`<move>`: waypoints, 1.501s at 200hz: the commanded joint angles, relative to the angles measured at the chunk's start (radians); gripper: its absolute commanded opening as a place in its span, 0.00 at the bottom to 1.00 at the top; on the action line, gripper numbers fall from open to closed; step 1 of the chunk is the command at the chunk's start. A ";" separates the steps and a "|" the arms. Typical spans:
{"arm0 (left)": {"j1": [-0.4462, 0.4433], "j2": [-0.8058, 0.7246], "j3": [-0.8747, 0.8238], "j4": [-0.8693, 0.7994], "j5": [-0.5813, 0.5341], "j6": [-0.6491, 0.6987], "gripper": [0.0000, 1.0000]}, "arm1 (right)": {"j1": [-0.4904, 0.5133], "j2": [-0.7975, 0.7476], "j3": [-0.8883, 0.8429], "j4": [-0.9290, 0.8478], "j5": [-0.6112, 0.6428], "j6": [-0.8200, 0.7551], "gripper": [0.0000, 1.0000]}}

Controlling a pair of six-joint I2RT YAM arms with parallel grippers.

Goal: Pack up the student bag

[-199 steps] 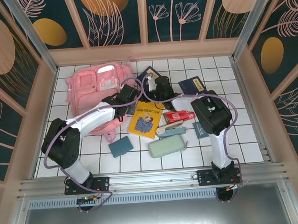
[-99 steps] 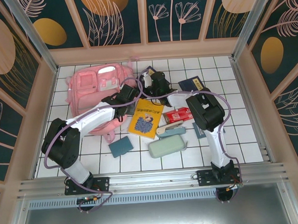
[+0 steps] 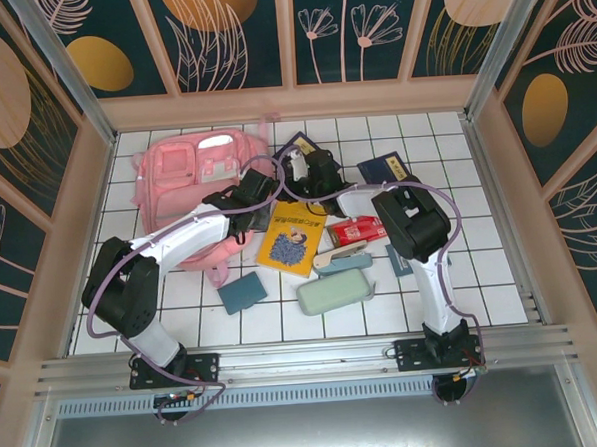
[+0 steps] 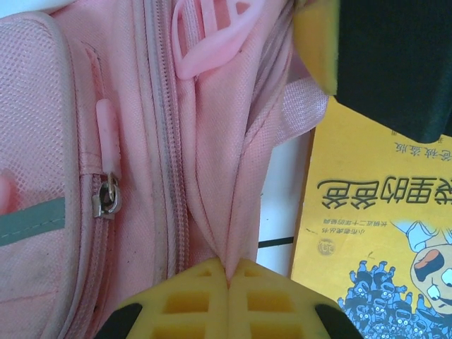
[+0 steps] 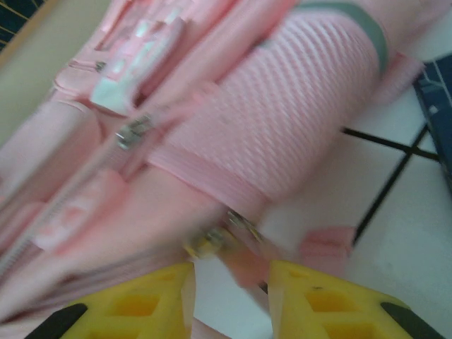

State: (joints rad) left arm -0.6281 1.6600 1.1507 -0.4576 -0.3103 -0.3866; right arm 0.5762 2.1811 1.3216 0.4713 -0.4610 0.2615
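The student bag (image 3: 188, 174) lies flat at the back left of the tiled floor. My left gripper (image 3: 254, 193) is at the bag's right edge, shut on a fold of its pink fabric (image 4: 229, 240) beside a long zipper. My right gripper (image 3: 297, 170) is just right of the bag's upper right corner. In the right wrist view the bag's mesh side pocket (image 5: 304, 106) is close ahead, and the right gripper (image 5: 229, 282) stands open with a pink zipper pull tab (image 5: 247, 267) in the gap between its fingers. That view is blurred.
A yellow book (image 3: 291, 236) lies just right of the left gripper. A red packet (image 3: 357, 228), a green pencil case (image 3: 334, 290), a teal notebook (image 3: 242, 292) and dark blue books (image 3: 384, 169) lie around the middle. Wooden walls ring the floor.
My right gripper has moved left and slightly back, closer to the bag's upper right corner. The left gripper has kept its hold on the fabric and stayed in place.
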 commanded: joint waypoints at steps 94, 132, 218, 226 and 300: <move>0.000 -0.045 0.041 0.010 0.008 -0.011 0.00 | -0.013 -0.058 -0.054 0.058 0.001 -0.018 0.33; 0.001 -0.035 0.048 0.014 0.002 -0.004 0.00 | -0.023 -0.155 -0.182 0.137 -0.056 0.018 0.35; 0.000 -0.032 0.063 0.011 0.016 -0.008 0.00 | 0.003 -0.052 -0.051 0.081 -0.097 0.014 0.34; 0.000 -0.035 0.063 0.009 0.017 -0.008 0.00 | 0.005 -0.040 -0.033 0.072 -0.091 0.011 0.34; 0.000 -0.035 0.092 -0.019 0.008 -0.004 0.00 | 0.013 0.007 0.005 0.035 0.004 -0.022 0.30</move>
State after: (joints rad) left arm -0.6281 1.6573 1.1767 -0.4915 -0.2955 -0.3862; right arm 0.5823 2.1639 1.3144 0.5190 -0.4953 0.2661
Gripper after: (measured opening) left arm 0.062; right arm 0.304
